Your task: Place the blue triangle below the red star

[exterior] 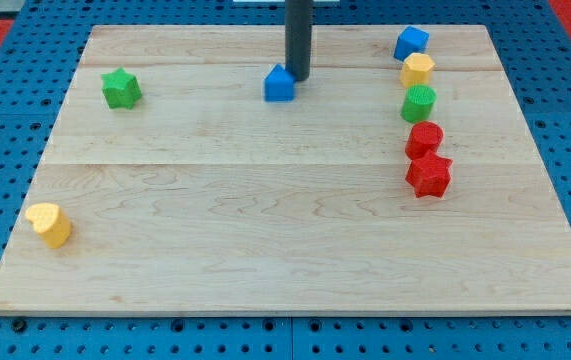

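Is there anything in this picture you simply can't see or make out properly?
- The dark rod runs out of the camera view's top edge, so the arm above is cut off.
- Whether my tip touches the blue triangle at the triangle's upper right: too close to tell.
- The red block is partly overlapped by the red star, so its shape is unclear.
- The far sides of all blocks are hidden in this single view.

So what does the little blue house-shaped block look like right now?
The blue triangle is a small, solid blue piece with a pointed top and squarish base, plastic by its look. It stands upright on the wooden board, in the upper middle. My tip sits right against its upper right side. No other block touches it; the red star is far toward the view's right.
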